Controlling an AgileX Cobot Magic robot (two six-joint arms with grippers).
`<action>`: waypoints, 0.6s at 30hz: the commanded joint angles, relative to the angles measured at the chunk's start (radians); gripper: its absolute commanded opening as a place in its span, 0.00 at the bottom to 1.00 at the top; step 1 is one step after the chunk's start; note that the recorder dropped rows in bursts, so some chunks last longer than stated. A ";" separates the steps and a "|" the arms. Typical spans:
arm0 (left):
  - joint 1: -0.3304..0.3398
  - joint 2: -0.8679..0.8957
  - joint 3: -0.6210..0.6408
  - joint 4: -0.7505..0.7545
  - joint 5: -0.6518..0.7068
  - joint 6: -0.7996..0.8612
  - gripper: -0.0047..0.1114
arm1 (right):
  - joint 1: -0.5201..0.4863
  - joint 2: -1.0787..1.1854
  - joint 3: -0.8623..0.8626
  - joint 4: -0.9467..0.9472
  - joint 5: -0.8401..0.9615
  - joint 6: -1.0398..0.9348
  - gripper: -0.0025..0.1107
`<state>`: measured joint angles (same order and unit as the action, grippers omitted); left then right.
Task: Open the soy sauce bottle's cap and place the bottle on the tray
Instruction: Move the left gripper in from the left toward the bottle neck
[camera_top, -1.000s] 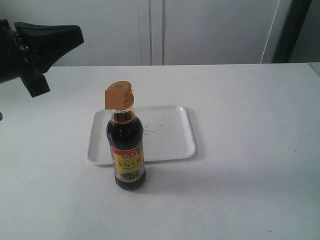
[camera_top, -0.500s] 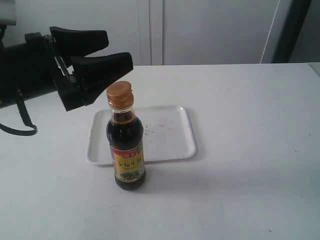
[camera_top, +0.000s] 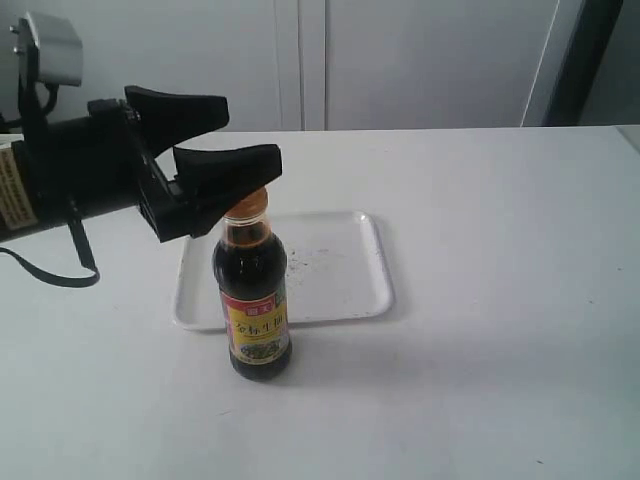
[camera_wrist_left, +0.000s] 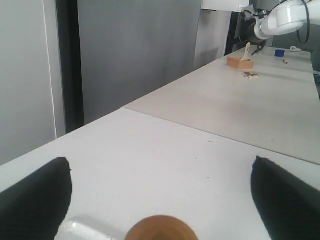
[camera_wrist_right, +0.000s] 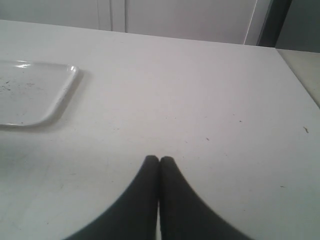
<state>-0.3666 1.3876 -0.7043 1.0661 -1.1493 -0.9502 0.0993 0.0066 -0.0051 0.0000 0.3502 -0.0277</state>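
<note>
surface: plain white flat tabletop (camera_top: 480, 350) | on it: flat white rectangular plastic tray (camera_top: 340, 270), dark specks | small clear glass soy sauce bottle (camera_top: 255, 300), upright, beside tray's near edge

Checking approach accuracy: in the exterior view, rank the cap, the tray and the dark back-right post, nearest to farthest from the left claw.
1. cap, right at the left claw.
2. tray, lower and to the right.
3. dark post, far back right.

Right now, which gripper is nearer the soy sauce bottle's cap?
Left. The left gripper is open with the cap just below its fingers. The right gripper is shut over the table past the tray's edge, with the cap not in its view.
</note>
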 joint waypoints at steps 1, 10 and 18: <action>-0.006 0.041 -0.007 0.002 -0.041 0.014 0.88 | -0.001 -0.007 0.005 0.000 -0.003 0.006 0.02; -0.008 0.090 -0.007 0.055 -0.072 0.036 0.88 | -0.001 -0.007 0.005 0.000 -0.003 0.006 0.02; -0.024 0.091 -0.005 0.100 -0.070 0.029 0.88 | -0.001 -0.007 0.005 0.000 -0.003 0.006 0.02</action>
<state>-0.3739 1.4838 -0.7043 1.1520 -1.2047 -0.9179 0.0993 0.0066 -0.0051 0.0000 0.3502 -0.0270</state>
